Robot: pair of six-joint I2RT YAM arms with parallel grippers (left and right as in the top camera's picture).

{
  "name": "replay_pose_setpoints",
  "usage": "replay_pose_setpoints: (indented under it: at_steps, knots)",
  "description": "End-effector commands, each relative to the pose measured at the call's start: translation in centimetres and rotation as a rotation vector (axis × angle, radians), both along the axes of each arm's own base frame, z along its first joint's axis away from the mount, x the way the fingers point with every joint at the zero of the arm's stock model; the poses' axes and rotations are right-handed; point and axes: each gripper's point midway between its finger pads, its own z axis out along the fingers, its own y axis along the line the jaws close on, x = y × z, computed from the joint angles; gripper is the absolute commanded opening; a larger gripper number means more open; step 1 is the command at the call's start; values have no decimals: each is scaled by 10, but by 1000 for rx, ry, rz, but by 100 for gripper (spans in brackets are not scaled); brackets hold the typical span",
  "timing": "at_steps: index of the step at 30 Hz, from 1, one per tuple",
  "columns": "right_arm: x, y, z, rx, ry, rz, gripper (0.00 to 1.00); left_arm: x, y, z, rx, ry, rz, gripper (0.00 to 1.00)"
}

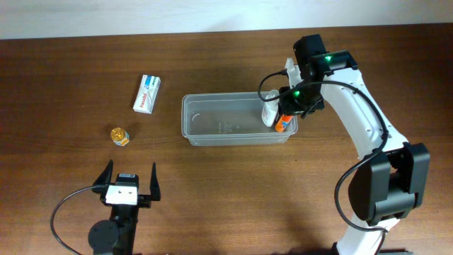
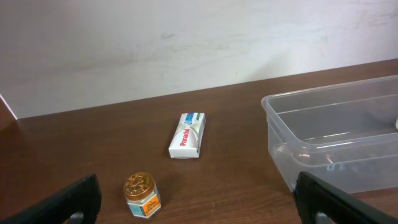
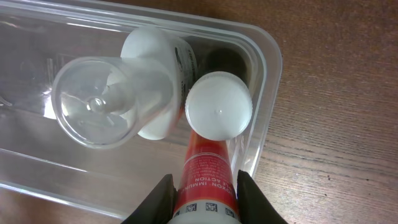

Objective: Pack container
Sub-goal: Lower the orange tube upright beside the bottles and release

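The clear plastic container [image 1: 212, 138] lies mid-table; it also shows in the left wrist view [image 2: 292, 168] and the right wrist view [image 3: 264, 81]. My right gripper [image 3: 202, 193] is shut on a red tube with a white cap [image 3: 208, 168], held cap-down inside the container's right end [image 1: 284, 122]. A white bottle with a clear cap [image 3: 112, 99] stands beside it in the container [image 1: 270, 111]. My left gripper [image 1: 129, 185] is open and empty near the front edge, jaws wide [image 2: 199, 202].
A white Panadol box [image 1: 147, 93] lies left of the container, also in the left wrist view [image 2: 188, 135]. A small gold-lidded jar [image 1: 119, 136] stands in front of my left gripper [image 2: 141, 195].
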Motion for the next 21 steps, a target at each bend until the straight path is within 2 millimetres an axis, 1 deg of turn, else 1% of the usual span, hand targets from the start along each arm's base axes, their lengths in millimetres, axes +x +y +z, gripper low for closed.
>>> replay_pose_setpoints:
  at_steps: [1,15,18,21]
  knots:
    - [-1,1,-3,-6,9,-21,24,0,2,-2,16,-1,10,99]
    - [-2,0,-3,-8,14,-21,24,0,2,-2,16,-1,10,99]
    - [-4,1,-7,-9,21,-18,24,0,2,-2,16,-1,10,99]
    - [-8,3,-15,-12,34,-8,24,0,2,-2,16,-1,10,100]
